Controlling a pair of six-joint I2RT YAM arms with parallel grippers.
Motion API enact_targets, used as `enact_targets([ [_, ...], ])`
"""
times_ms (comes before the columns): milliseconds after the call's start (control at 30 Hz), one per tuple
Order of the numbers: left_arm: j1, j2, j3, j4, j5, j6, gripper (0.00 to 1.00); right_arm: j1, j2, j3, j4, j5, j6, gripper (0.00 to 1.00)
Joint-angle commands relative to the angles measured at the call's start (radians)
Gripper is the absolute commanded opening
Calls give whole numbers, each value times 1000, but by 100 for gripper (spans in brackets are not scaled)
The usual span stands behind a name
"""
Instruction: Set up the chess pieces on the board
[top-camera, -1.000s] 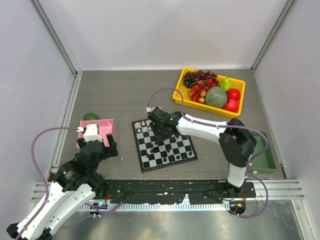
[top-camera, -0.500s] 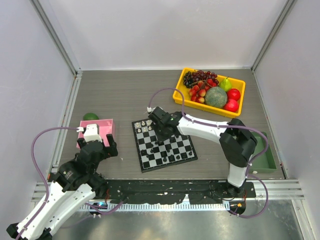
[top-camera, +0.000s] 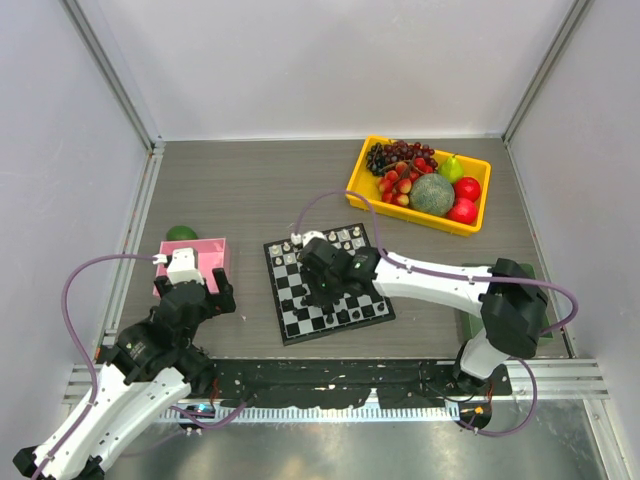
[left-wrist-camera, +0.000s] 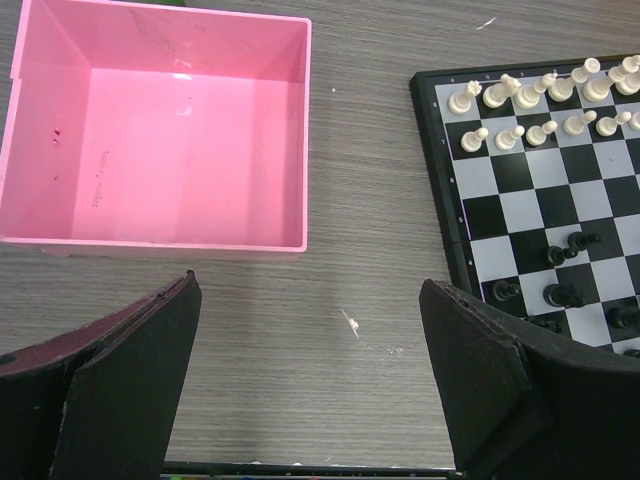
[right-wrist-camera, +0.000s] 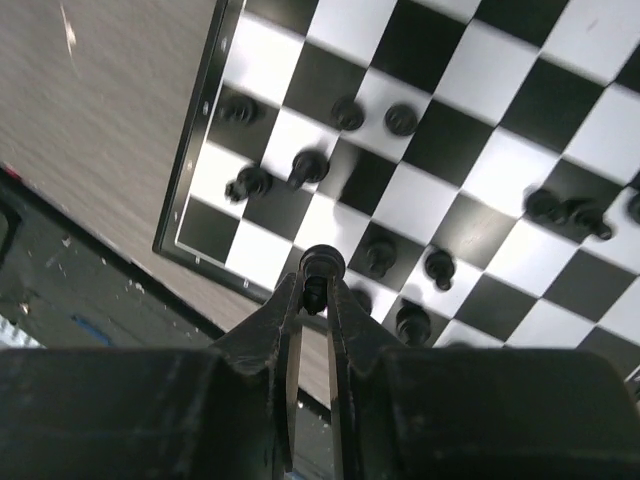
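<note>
The small square chessboard (top-camera: 372, 291), black and white checks inside a thin dark border, lies flat on the grey table (top-camera: 250, 190) between the two arms. White chessmen (left-wrist-camera: 540, 105) stand in two rows along its far edge. Black chessmen (right-wrist-camera: 400, 120) are scattered over the near half, standing upright.

The right hand (right-wrist-camera: 318, 285) is nearly closed, its fingers pinching one tiny black chessman (right-wrist-camera: 322, 265) by the body, over the near rows of the board. Whether it touches a square cannot be told.

The left hand (left-wrist-camera: 310, 390) is spread wide and holds nothing, hanging over bare table between the pink tray (left-wrist-camera: 150, 245) and the board's left edge.

A yellow fruit bin (top-camera: 420, 215) sits beyond the board, and a round green thing (top-camera: 181, 233) behind the tray.
</note>
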Motion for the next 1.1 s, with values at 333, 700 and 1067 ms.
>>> enact_targets([
  [333, -2, -9, 4, 42, -15, 7, 99, 89, 18, -63, 28, 4, 53, 15],
  [700, -3, -9, 1, 40, -15, 8, 99, 103, 58, -53, 31, -1, 49, 15],
  [1067, -2, -10, 1, 39, -17, 8, 99, 109, 87, -40, 36, -10, 44, 19],
])
